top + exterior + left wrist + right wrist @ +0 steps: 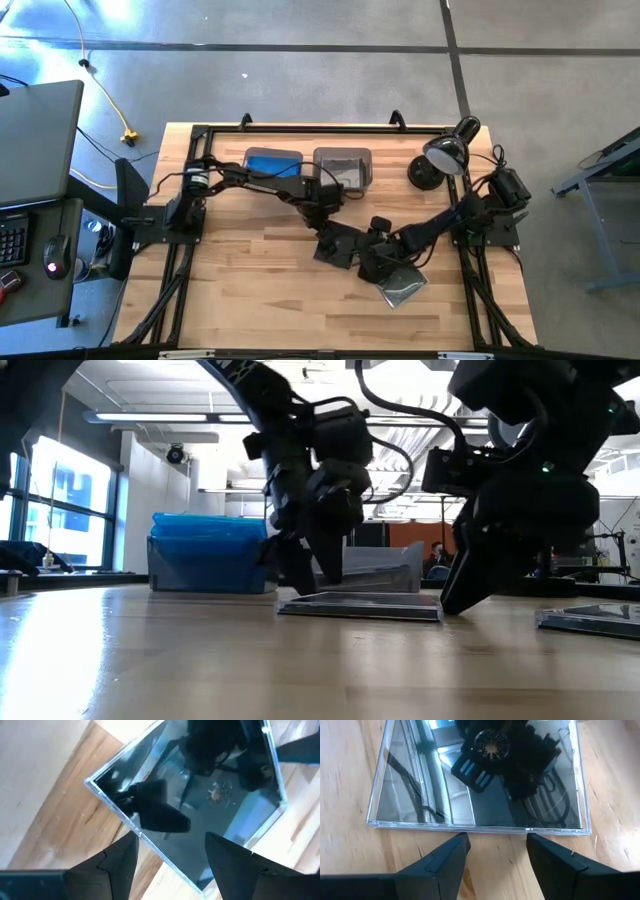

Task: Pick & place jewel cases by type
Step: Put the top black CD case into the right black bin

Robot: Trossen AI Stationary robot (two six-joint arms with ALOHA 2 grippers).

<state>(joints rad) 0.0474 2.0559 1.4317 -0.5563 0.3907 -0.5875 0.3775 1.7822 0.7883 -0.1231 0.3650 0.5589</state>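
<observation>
Bins [305, 168] overhead and in low view; wrists show dark cases [200, 805]

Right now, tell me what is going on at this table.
Two robot arms are sorting jewel cases. The left pincer and the right pincer are both open and low at the middle of the table, each over a dark jewel case lying flat; neither holds anything yet. Another dark case lies nearer the right arm. At the far edge, one bin holds blue cases and the bin beside it looks dark inside.
</observation>
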